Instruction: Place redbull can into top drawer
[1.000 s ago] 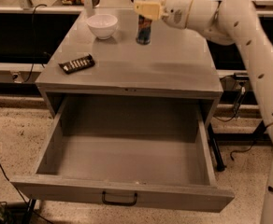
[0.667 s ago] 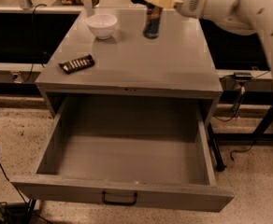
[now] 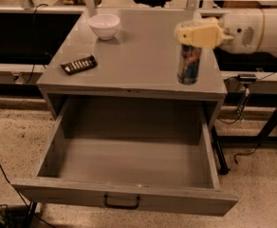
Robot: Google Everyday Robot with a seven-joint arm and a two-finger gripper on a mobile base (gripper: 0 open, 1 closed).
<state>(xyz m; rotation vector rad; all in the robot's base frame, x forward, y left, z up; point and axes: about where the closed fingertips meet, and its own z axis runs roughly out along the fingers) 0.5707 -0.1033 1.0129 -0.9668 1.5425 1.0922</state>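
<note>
The redbull can (image 3: 189, 64), blue and silver with red marking, hangs upright over the front right part of the grey cabinet top (image 3: 138, 56). My gripper (image 3: 197, 34), cream-coloured, is shut on the can's upper end and hides its top. The white arm reaches in from the right edge. The top drawer (image 3: 129, 156) is pulled wide open below and in front of the can. It is empty inside, and its small dark handle (image 3: 122, 202) sits on the front panel.
A white bowl (image 3: 104, 26) stands at the back left of the cabinet top. A dark flat bar-shaped object (image 3: 78, 64) lies near the left front edge. Cables run over the speckled floor on both sides. Dark shelving stands behind.
My gripper has carried the can from the back of the cabinet top, near the bowl, to the right and toward the front edge above the open drawer.
</note>
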